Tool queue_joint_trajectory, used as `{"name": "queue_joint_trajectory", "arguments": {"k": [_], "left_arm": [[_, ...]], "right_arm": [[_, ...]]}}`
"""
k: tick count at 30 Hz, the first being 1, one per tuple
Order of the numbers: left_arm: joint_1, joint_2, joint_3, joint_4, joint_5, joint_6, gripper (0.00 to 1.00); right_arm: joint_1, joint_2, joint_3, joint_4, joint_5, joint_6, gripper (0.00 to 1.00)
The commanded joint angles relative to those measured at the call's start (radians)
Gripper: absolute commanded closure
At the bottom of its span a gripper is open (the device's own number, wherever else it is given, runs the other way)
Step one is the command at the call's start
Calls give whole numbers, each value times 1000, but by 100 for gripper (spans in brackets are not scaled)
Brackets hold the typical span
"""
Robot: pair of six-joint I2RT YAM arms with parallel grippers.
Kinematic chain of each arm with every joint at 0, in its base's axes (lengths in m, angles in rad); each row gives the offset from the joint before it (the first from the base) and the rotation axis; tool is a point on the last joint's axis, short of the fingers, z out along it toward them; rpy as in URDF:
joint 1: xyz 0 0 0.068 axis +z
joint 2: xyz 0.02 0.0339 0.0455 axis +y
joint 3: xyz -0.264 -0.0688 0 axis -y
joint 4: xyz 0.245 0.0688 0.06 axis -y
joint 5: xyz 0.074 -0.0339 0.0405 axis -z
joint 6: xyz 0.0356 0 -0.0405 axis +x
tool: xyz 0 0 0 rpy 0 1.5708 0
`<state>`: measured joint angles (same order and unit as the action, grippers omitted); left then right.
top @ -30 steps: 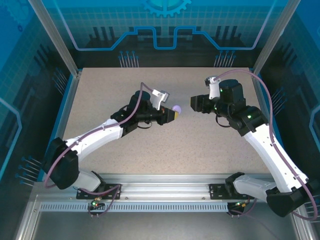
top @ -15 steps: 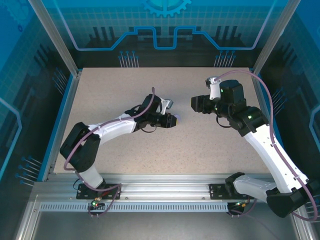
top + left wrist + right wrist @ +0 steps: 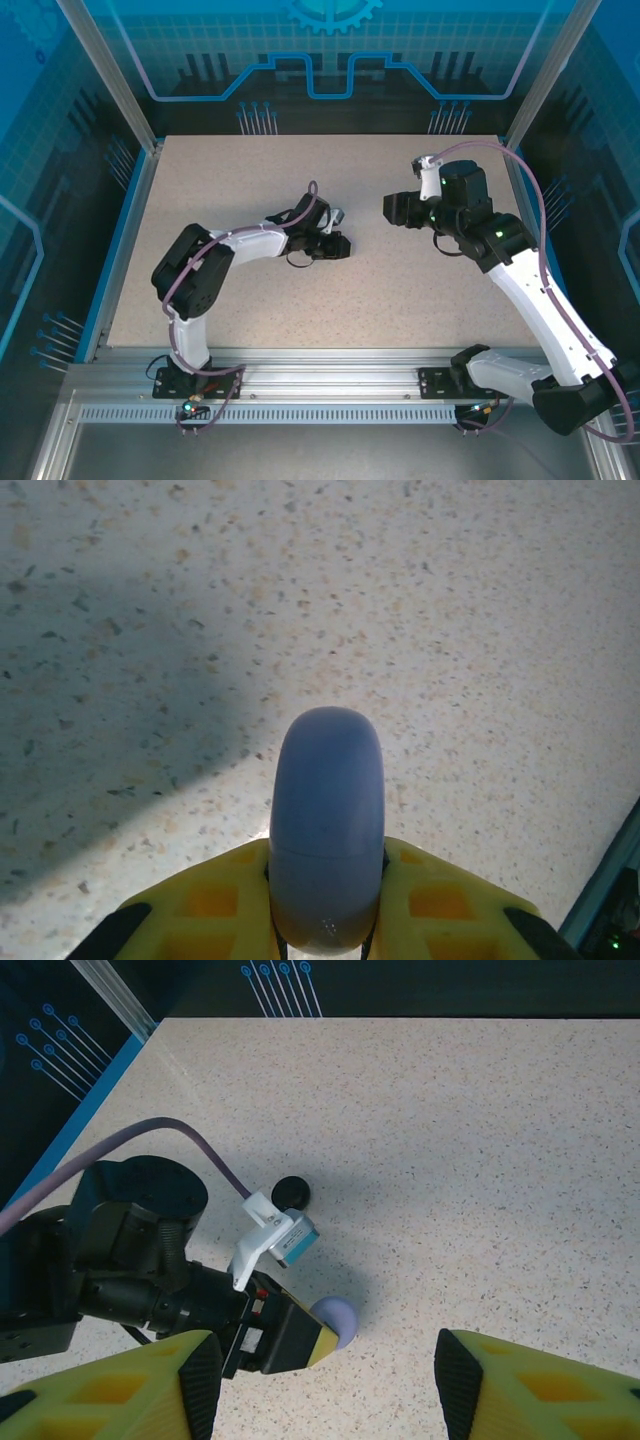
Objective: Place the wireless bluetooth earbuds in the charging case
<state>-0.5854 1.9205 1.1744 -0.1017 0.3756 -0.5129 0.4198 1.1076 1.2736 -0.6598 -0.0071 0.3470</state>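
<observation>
Across a speckled beige counter (image 3: 420,290) ringed by blue panels, two white and black robot arms reach toward the middle from the near edge. The left arm (image 3: 230,245) is folded tightly at its elbow and stretches low over the surface. The right arm (image 3: 530,280) rises taller from the right side and bends inward.

The left gripper (image 3: 340,245) is clamped on a lilac charging case (image 3: 327,820). In the left wrist view its yellow fingers press against both sides of the case. The case is held edge-on: a smooth, matte, pale lilac, rounded shell with a faint seam line running across it where the two halves meet. It juts forward beyond the fingertips and sits low above the counter near the middle. Whether it touches the surface cannot be told.

The right gripper (image 3: 392,208) hangs above the counter, a little to the right of the left one, its yellow fingers spread apart with nothing between them.

A small black round case (image 3: 292,1192) lies flat on the counter just beyond the left wrist.
</observation>
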Motion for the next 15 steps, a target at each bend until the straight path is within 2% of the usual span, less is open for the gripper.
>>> {"name": "queue_joint_trajectory", "arguments": {"k": [1, 6, 10, 11, 15], "left_arm": [[14, 35, 29, -33, 29, -31, 100], [16, 68, 40, -45, 25, -39, 100], [18, 97, 64, -83, 18, -40, 92], [19, 100, 67, -90, 16, -41, 90], [19, 96, 62, -98, -8, -52, 68]], "right_arm": [[-14, -17, -14, -17, -2, -7, 39], [-16, -15, -14, -17, -4, -8, 39], [-20, -17, -14, -18, -4, -9, 38], [-20, -17, -14, -17, -5, -9, 38], [-24, -18, -14, -21, -2, -11, 38]]}}
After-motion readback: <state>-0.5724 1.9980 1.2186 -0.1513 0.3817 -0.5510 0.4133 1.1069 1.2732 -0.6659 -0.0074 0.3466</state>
